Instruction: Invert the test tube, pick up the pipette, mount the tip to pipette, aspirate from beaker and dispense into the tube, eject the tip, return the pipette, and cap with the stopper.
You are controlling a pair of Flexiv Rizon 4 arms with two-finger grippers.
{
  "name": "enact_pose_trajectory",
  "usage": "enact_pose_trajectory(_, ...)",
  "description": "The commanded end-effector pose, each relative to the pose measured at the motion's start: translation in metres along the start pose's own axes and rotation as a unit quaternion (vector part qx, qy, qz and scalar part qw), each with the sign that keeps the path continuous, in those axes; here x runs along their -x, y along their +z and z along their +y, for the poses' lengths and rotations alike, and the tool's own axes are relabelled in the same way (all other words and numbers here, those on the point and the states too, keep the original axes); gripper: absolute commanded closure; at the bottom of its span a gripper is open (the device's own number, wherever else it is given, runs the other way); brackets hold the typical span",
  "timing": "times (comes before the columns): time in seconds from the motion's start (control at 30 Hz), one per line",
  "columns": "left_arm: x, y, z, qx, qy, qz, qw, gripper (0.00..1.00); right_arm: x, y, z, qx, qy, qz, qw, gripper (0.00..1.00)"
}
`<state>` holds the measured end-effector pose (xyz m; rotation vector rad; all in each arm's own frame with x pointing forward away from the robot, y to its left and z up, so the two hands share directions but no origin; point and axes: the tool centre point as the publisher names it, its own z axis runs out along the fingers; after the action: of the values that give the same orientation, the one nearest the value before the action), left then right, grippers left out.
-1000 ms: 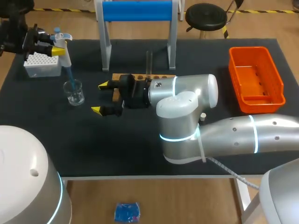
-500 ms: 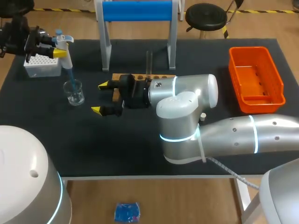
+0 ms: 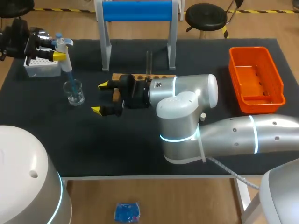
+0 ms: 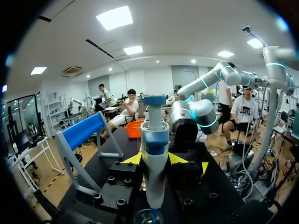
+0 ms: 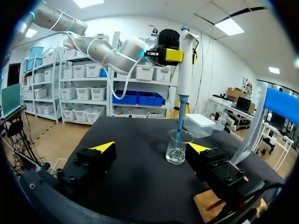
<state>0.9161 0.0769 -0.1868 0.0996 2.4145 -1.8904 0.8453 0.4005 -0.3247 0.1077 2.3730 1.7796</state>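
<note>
My left gripper [image 3: 52, 50] is shut on the white and blue pipette [image 3: 64, 48] at the table's far left. The pipette stands upright, and its blue tip [image 5: 180, 121] reaches down into the glass beaker [image 3: 74, 92]. In the left wrist view the pipette [image 4: 154, 154] fills the gap between the yellow tips, with the beaker [image 4: 148, 217] right below. My right gripper [image 3: 100, 98] is open near the table's middle, empty, facing the beaker [image 5: 179, 147]. Behind it, a test tube [image 3: 149, 62] stands upright in the wooden rack [image 3: 161, 76].
A white tip box [image 3: 41, 66] sits at the far left, behind the beaker. A blue and white stand [image 3: 138, 28] rises at the back middle. An orange bin [image 3: 256, 79] lies at the right. My right arm's bulky elbow [image 3: 182, 116] covers the table's middle.
My left gripper has lowered the pipette a little; the tip still points into the beaker. The right arm has not moved.
</note>
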Motion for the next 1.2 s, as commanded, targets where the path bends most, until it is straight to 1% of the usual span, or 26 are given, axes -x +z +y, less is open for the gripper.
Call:
enact_pose_trajectory(0.03,0.004,0.0,0.004,-0.003,0.001,0.004,1.0,1.0,0.0,0.0,-0.001,0.001,0.0,0.0,1.0,0.0)
enact_pose_trajectory(0.63,0.006,0.004,0.014,-0.004,-0.008,0.008,1.0,1.0,0.0,0.0,-0.001,0.001,0.0,0.0,1.0,0.0)
enact_pose_trajectory(1.2,0.007,0.002,0.018,-0.001,-0.01,0.006,1.0,1.0,0.0,0.0,-0.001,0.001,0.0,0.0,1.0,0.0)
